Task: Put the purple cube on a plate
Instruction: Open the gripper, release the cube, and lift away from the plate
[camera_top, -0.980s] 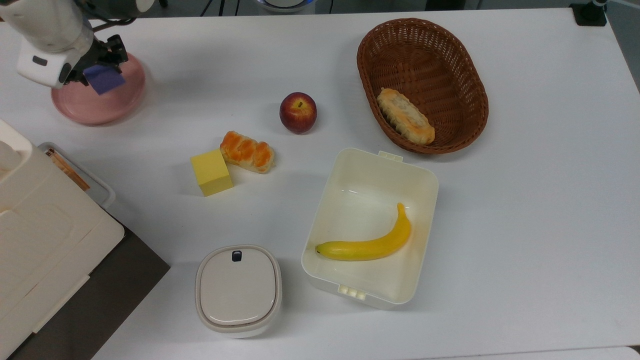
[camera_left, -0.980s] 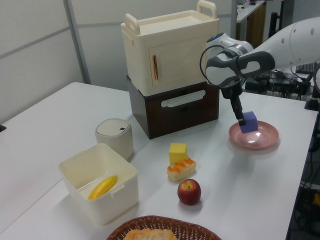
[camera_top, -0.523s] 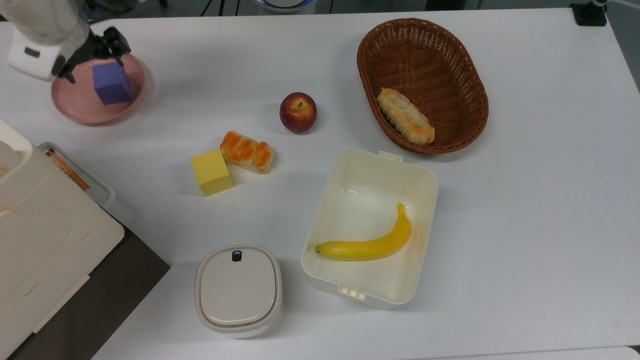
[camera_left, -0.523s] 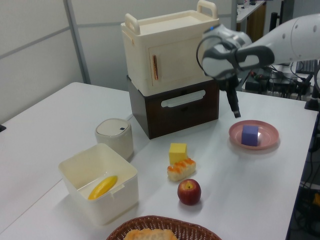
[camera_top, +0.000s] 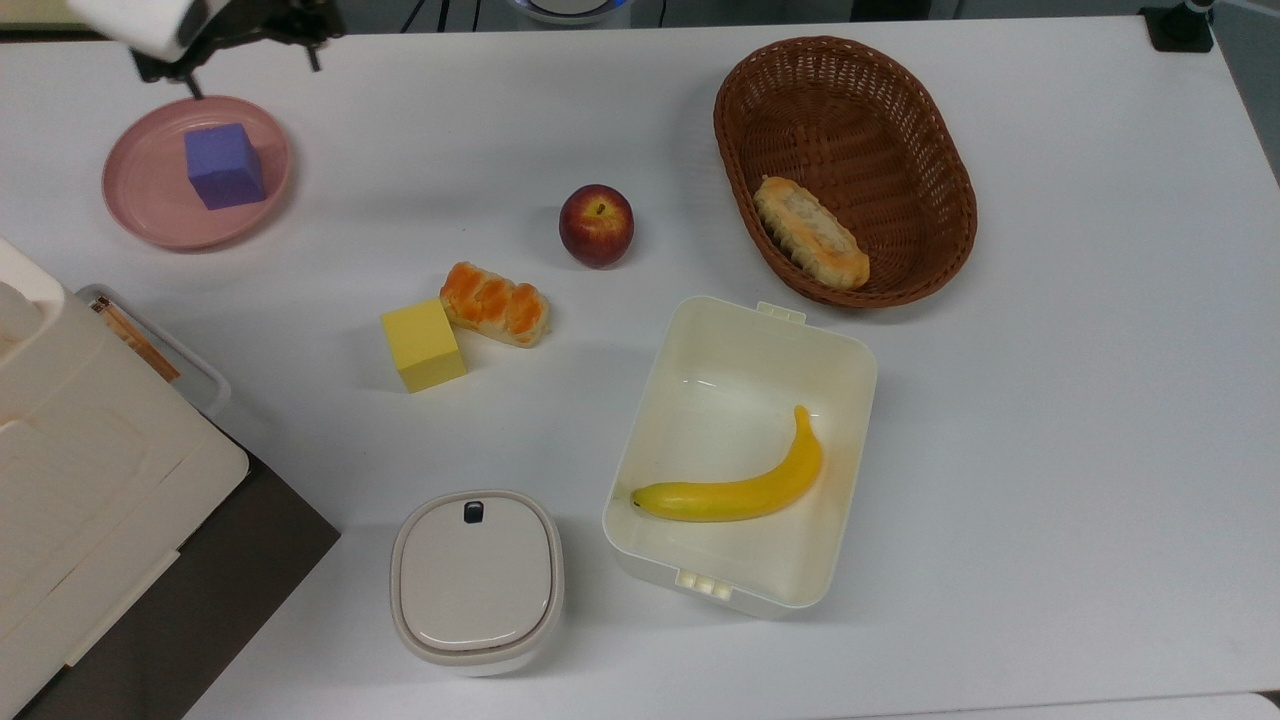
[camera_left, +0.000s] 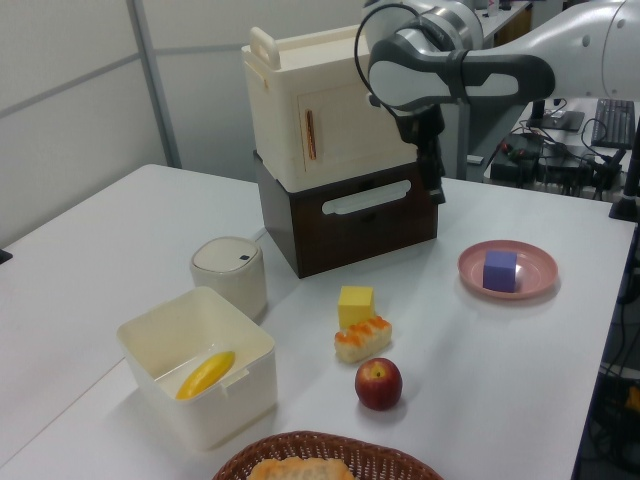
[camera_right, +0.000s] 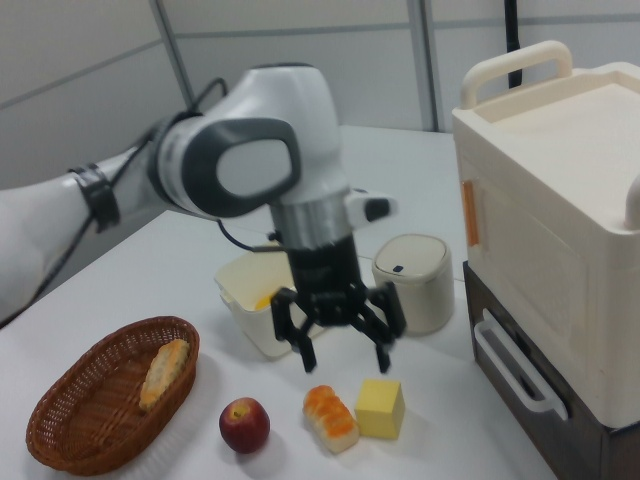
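Since the purple cube (camera_top: 224, 165) already sits flat inside the plate (camera_top: 140, 205) in the top view, you can judge the placing step done; what's left is clearing the arm away, which calls for nothing delicate, just no dip back toward the plate. In that same view the gripper (camera_top: 250, 45) hangs empty with its fingers spread wide, the cube below it in the frame and near, not touching. In the left view the gripper (camera_left: 434, 185) is high in front of the brown box (camera_left: 350, 215), the cube (camera_left: 499, 271) lower and off to the left view's right, on the plate (camera_left: 530, 255). In the right view the gripper (camera_right: 340, 355) shows splayed fingers (camera_right: 305, 352), holding nothing, above the yellow cube (camera_right: 380, 409) and pastry (camera_right: 331, 417).
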